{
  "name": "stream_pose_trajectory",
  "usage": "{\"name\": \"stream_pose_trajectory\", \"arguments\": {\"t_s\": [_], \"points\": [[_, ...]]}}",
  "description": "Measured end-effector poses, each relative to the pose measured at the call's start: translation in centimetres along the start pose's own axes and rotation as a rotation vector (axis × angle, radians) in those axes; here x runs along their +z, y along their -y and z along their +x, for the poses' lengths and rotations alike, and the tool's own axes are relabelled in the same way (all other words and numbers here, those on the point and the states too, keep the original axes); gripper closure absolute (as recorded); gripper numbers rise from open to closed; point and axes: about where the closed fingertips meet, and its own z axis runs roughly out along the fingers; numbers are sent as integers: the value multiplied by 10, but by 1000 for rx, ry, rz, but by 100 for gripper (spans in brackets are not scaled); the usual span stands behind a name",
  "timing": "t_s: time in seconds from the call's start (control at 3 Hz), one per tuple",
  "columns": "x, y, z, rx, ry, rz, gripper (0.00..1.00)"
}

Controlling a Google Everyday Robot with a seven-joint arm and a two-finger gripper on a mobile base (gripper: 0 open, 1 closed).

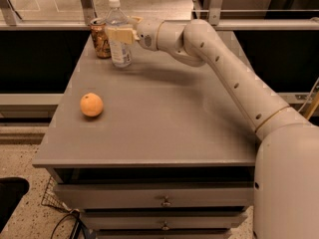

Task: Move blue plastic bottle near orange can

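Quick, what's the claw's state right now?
Claw: opening around the bottle, at the far left corner of the table, beside the can.

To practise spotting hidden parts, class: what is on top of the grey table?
A blue plastic bottle, an orange can just left of it, and an orange fruit nearer the camera. The gripper is opening around the bottle's middle, hiding part of its label.

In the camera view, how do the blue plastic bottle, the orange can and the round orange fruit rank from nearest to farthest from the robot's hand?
The hand is at the table's far left corner.
1. blue plastic bottle: between the hand's opening fingers.
2. orange can: just left of the bottle.
3. orange fruit: left edge, nearer the front.
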Motion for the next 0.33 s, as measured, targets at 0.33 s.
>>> {"name": "stream_pose_trajectory", "arguments": {"t_s": [0.33], "points": [[2, -2, 0, 1, 0, -4, 13]]}}
